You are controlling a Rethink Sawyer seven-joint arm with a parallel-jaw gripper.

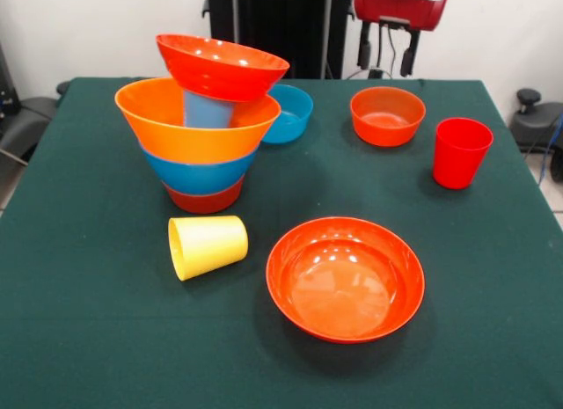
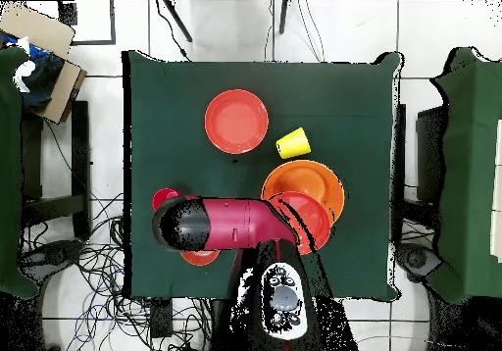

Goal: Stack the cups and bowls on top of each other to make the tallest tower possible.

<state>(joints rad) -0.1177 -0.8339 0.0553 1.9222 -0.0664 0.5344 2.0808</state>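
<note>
The tower stands at the left: a small red-orange bowl (image 1: pixel 204 199) at the bottom, a large blue bowl (image 1: pixel 201 173), the huge orange bowl (image 1: pixel 195 126) (image 2: pixel 304 182), a light blue cup (image 1: pixel 208 111) inside it, and a wide red-orange bowl (image 1: pixel 222 66) (image 2: pixel 308 220) resting tilted on top. A yellow cup (image 1: pixel 208 245) (image 2: pixel 292 143) lies on its side in front. Loose on the cloth are a wide red-orange bowl (image 1: pixel 345 277) (image 2: pixel 236 121), a small blue bowl (image 1: pixel 292 113), a small red-orange bowl (image 1: pixel 387 116) and an upright red cup (image 1: pixel 461 151) (image 2: pixel 164 198). My gripper (image 1: pixel 385 55) hangs open and empty above the far part of the table.
The green tablecloth (image 1: pixel 88 339) covers the whole table. In the overhead view the red arm (image 2: pixel 225 225) hides part of the small red-orange bowl (image 2: pixel 201 258). Other green tables (image 2: pixel 471 171) flank the sides, with cardboard (image 2: pixel 44 43) and floor cables around.
</note>
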